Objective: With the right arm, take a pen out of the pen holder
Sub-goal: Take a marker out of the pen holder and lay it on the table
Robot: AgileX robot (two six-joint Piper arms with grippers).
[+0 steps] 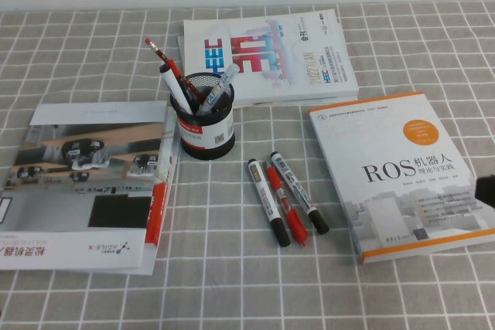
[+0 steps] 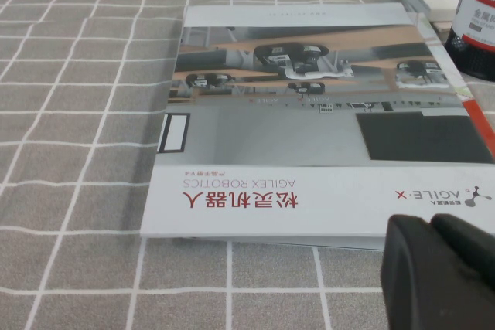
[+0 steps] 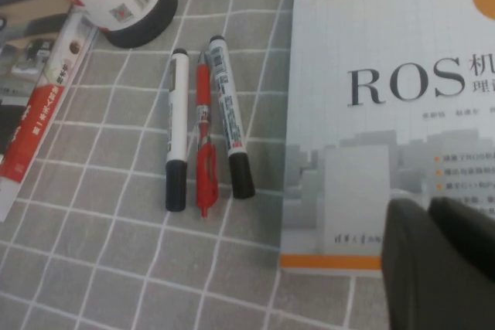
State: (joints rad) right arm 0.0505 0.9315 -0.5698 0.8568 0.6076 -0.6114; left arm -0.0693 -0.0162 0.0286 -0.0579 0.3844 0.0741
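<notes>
The right gripper (image 3: 428,208) hung low at the near right, its fingers pressed together and empty. The left gripper (image 2: 431,226) hung low at the near left, fingers likewise closed.

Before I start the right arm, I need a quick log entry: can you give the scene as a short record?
pen holder: black mesh, upright, several pens standing in it
loose on cloth: left black-capped marker, red pen, right black-capped marker, side by side near the holder
right tool: shut, empty, over the ROS book, near edge
left tool: shut, empty, over the AgileX booklet, near edge
</notes>
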